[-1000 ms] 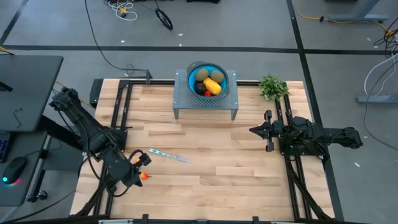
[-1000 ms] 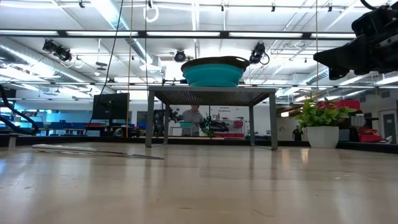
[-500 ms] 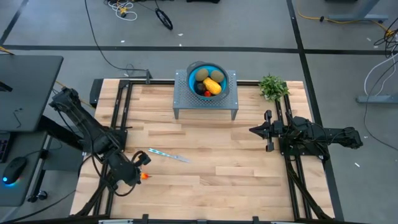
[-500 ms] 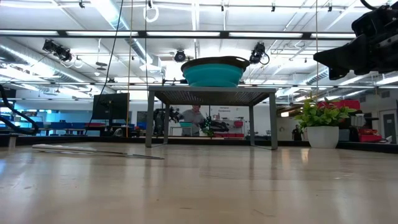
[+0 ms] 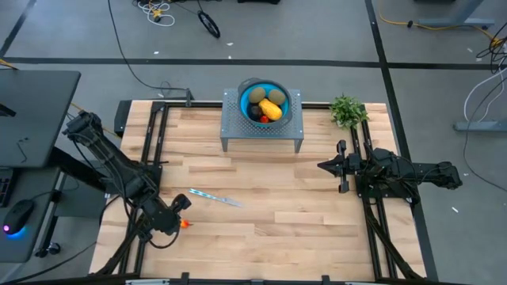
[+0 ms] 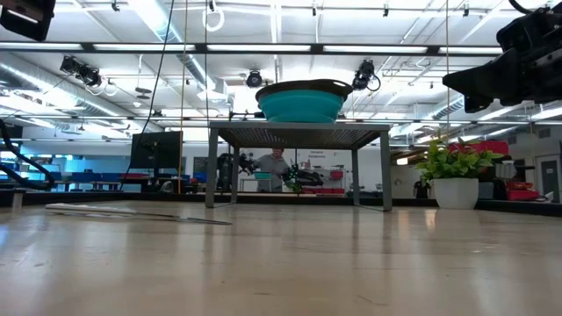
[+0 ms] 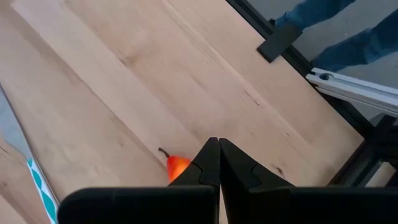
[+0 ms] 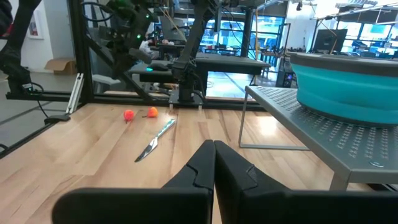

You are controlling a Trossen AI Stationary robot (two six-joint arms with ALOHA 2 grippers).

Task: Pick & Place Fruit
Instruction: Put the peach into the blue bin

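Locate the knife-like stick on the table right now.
In the high view the knife-like stick lies flat on the table's left half, just right of the left gripper and a small red-orange fruit.

No legible text — none anywhere

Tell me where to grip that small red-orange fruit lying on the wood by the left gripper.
Probably take the small red-orange fruit across its rounded body from straight above, not by its thin dark stem. It lies loose on the table beside the left gripper, whose fingers are shut, so open them first.
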